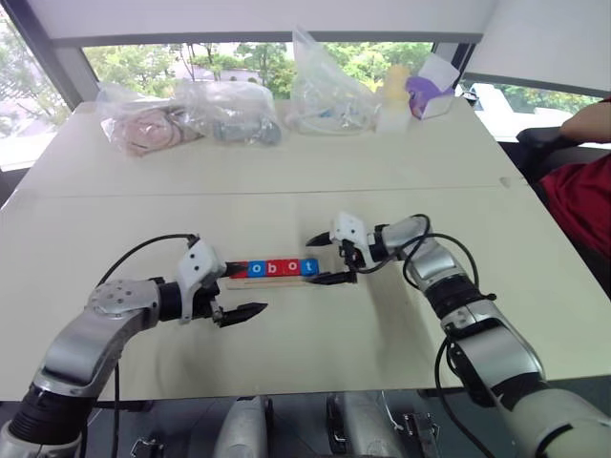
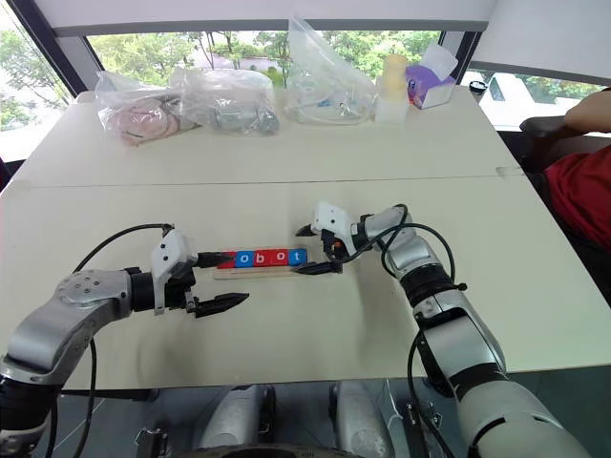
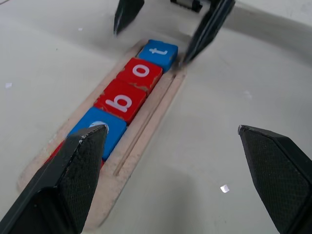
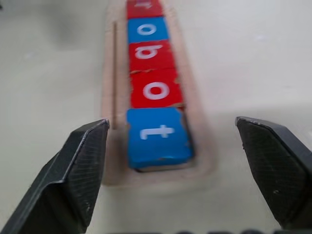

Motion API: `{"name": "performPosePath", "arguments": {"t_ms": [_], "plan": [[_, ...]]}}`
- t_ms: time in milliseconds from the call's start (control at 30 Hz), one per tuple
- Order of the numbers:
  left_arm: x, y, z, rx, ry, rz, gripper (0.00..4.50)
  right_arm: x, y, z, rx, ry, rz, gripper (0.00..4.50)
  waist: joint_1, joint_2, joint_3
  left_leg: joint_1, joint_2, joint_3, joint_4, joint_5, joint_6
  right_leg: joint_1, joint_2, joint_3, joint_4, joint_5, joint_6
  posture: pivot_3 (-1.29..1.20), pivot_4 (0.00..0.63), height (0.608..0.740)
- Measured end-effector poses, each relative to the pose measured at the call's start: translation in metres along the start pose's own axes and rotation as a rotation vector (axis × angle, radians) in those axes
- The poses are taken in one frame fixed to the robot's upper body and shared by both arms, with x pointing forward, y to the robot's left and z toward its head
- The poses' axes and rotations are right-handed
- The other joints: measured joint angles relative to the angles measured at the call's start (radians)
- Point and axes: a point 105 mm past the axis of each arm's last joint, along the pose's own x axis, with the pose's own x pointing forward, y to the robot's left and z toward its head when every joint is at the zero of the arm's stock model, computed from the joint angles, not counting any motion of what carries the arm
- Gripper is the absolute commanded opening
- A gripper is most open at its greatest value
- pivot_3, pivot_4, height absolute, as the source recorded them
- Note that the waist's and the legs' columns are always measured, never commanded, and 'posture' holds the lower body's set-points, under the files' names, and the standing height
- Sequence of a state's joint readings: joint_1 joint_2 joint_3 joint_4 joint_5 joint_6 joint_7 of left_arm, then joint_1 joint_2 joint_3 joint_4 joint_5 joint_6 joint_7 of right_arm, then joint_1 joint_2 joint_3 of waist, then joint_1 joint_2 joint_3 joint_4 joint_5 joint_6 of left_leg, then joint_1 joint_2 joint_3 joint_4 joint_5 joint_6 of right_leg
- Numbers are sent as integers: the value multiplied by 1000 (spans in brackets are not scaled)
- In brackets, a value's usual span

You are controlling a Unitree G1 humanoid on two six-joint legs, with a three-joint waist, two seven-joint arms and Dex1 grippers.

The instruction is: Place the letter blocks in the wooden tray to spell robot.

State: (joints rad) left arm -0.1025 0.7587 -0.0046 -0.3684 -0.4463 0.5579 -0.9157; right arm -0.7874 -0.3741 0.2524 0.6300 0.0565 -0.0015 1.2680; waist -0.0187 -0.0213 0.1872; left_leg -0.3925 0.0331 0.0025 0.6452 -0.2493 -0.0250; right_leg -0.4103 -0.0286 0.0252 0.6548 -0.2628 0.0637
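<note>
Five glossy square letter blocks (image 4: 155,90) fill the pale wooden tray (image 4: 108,105) mid-counter (image 1: 286,181), both black pincers, left (image 1: 241,293) and right (image 1: 325,258), spread empty at its ends.

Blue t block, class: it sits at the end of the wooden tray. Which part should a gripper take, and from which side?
Grip the blue t block by its two side edges, coming down from above. It lies flat in the wooden tray slot, with the red o block against one face, so only the sides flanking the row give the open right gripper purchase.
</note>
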Motion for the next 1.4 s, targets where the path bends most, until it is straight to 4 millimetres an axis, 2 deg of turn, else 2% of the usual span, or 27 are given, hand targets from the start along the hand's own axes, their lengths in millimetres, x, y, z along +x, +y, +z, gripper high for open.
{"name": "performPosePath", "arguments": {"t_ms": [300, 633, 967, 1067, 1167, 1300, 1400], "plan": [[0, 2, 4, 15, -5, 2, 4500, -7, 2, -16, 68, 2, -73, 4444, -2, 0, 0, 0, 0, 0, 0, 0, 0, 0, 1, 0, 0, 0, 0, 0, 150, 740], [0, 3, 6, 19, -7, 5, 4500, 1, -2, -11, 48, -20, -107, 4444, -1, 0, 0, 0, 0, 1, 0, 0, 0, 0, 1, 0, 0, 0, 0, 0, 150, 740], [-2, 1, -3, -6, 12, 10, 4500, -4, 1, -1, 22, -22, -82, 4444, -1, 1, 0, 0, 0, 0, 0, 0, 0, 0, 0, 0, 0, 0, 0, 0, 150, 740], [-14, 9, -1, -24, -11, 70, 4500, -17, 7, 5, 65, -62, -99, 4444, 1, 1, 1, -1, 1, 0, 0, 0, 0, -1, 0, 0, -1, 0, 0, 0, 150, 740], [-41, 17, -7, -78, -20, 172, 4500, -47, 16, 9, 159, -99, -163, 4444, 3, 1, 1, -2, 1, -1, -2, 0, 0, -1, -3, 0, -3, 0, 0, 0, 150, 740], [-69, 21, -32, -163, -5, 356, 4500, -79, 31, 10, 359, -183, -297, 4444, 4, 1, 1, -2, 1, -2, -4, 0, 0, -1, -4, 0, -6, -1, -1, 0, 150, 740], [-80, 15, -51, -266, -42, 510, 4500, -96, 44, 1, 501, -230, -441, 4444, 5, 0, 1, -2, 1, -2, -4, -1, 0, -1, -5, 1, -7, -1, -1, 0, 150, 740]]}}
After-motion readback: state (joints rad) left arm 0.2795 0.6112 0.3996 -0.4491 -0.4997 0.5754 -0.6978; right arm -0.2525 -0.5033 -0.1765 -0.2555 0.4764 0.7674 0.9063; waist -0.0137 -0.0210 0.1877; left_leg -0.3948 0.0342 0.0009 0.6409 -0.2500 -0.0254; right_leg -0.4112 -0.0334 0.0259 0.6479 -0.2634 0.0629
